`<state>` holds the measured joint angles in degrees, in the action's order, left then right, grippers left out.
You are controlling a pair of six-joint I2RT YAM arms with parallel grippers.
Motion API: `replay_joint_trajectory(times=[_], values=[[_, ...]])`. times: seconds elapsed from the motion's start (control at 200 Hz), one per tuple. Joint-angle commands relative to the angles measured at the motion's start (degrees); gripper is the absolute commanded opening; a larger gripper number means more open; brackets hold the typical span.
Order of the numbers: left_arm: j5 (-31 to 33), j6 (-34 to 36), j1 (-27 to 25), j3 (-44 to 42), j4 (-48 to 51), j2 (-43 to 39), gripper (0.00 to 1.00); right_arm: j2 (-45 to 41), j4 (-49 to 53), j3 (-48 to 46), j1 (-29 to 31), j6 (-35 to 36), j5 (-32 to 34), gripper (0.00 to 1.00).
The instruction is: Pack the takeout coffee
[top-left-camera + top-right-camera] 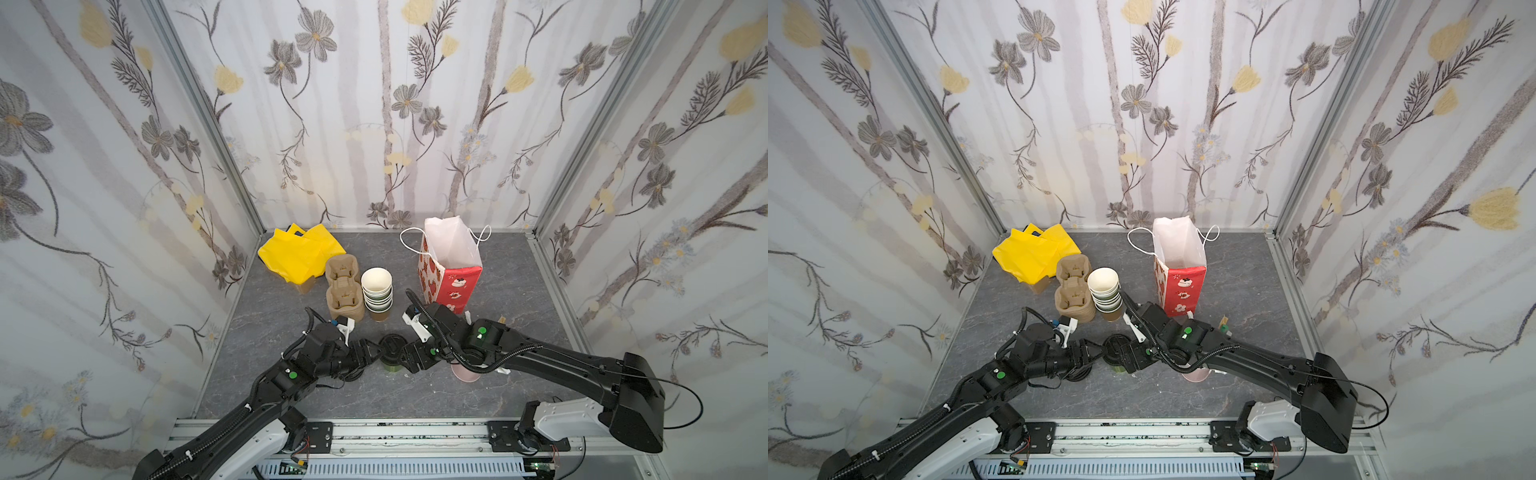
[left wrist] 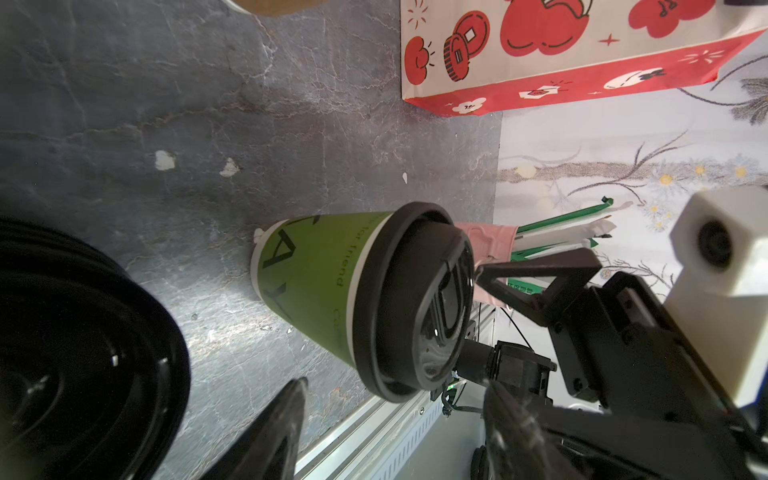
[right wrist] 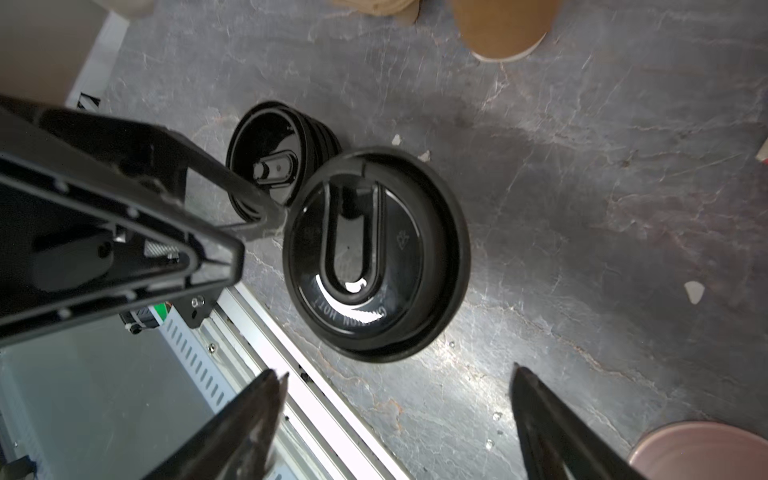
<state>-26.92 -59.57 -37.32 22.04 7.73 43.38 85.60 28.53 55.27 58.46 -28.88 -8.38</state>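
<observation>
The takeout coffee (image 1: 390, 355) is a green paper cup with a black sip lid, standing upright on the grey table between my two arms. In the left wrist view its green side (image 2: 316, 282) and lid (image 2: 415, 303) show just ahead of the jaws. The right wrist view looks down on the lid (image 3: 374, 253). My left gripper (image 1: 376, 352) is open at the cup's left, level with the lid and holding nothing. My right gripper (image 1: 405, 358) is open at the cup's right, also holding nothing. Neither gripper's fingers close round the cup.
A red and white gift bag (image 1: 451, 266) stands open at the back right. A stack of lidless cups (image 1: 377, 291), cardboard cup carriers (image 1: 343, 291) and a yellow bag (image 1: 299, 253) sit behind. Loose black lids (image 3: 278, 162) lie under the left arm, and a pink cup (image 1: 465, 372) under the right.
</observation>
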Motion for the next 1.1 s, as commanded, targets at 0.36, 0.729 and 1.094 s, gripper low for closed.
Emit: replay_joint_trajectory(times=[0.36, 0.729, 1.094], values=[[2.5, 4.4, 0.4, 4.5, -1.5, 7.5, 0.62, 3.0, -5.2, -1.4, 0.1, -3.2, -0.4, 0.84], [1.9, 5.7, 0.4, 3.9, -1.7, 10.2, 0.55, 4.7, -5.5, -1.3, 0.0, -4.1, 1.3, 0.81], [2.2, 6.0, 0.4, 3.0, -1.7, 11.6, 0.51, 7.8, -2.2, -0.5, 0.0, -4.7, 4.2, 0.78]])
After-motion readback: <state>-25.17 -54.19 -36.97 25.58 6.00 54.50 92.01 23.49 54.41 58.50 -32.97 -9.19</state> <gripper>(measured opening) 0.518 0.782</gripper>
